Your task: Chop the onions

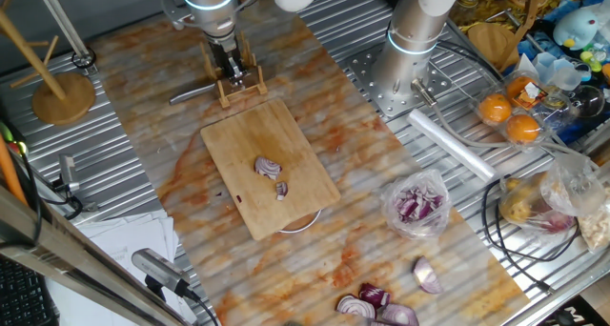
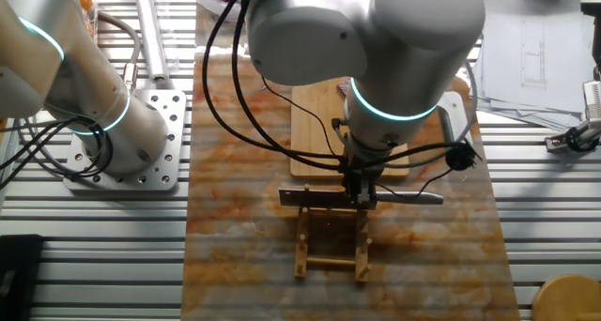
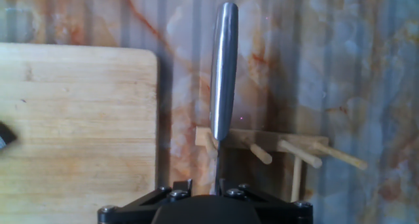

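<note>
Two small red onion pieces (image 1: pixel 269 167) (image 1: pixel 281 188) lie on the wooden cutting board (image 1: pixel 238 140). A steel knife (image 1: pixel 191 92) rests across a small wooden rack (image 1: pixel 243 86) behind the board. My gripper (image 1: pixel 232 75) is down at the rack. In the other fixed view the gripper (image 2: pixel 362 197) sits where the knife (image 2: pixel 413 198) joins blade to handle. In the hand view the knife handle (image 3: pixel 224 73) points away and the jaws (image 3: pixel 205 185) straddle its thin part with a gap showing. My arm hides the onions in the other fixed view.
A clear bag of chopped onion (image 1: pixel 417 204) and larger onion halves (image 1: pixel 376 302) lie right of the board. A second arm's base (image 1: pixel 410 54) stands at the back right. A wooden stand (image 1: pixel 62 95) is at the left. Oranges (image 1: pixel 510 116) and cables crowd the right edge.
</note>
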